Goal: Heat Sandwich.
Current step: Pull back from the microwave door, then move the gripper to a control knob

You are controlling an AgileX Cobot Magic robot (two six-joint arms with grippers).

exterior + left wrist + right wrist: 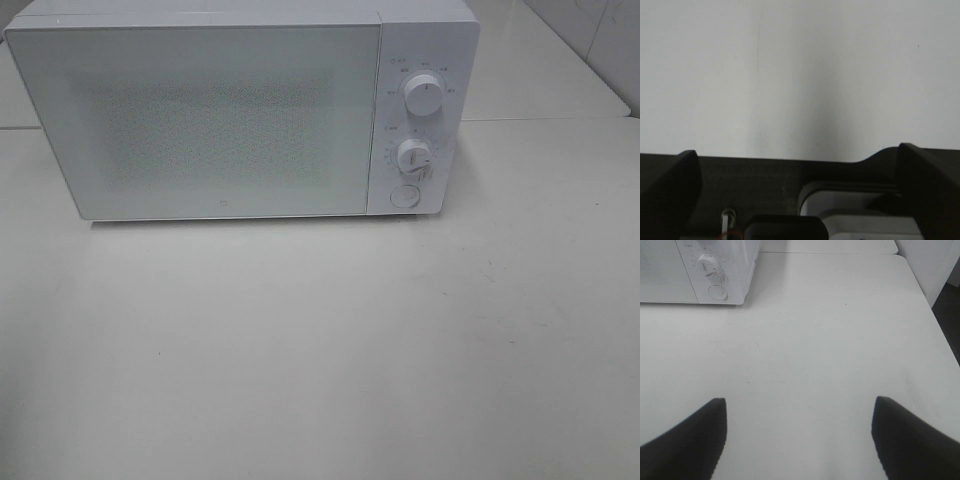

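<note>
Sandwich: not in any view; possibly behind closed microwave [215, 120] door, whose frosted panel hides interior. Judged light, soft, layered; layers likely slide under squeeze; best taken gently, low across crust sides.
Left gripper [796, 150]: jaws wide apart, empty, facing bare white surface [800, 75].
Right gripper [800, 400]: jaws apart, empty, above surface, microwave ahead to one side.
Neither arm shows in high view.

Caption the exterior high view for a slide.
White microwave, door shut, two dials and a round button at its right, on a pale table; no sandwich visible.
</note>
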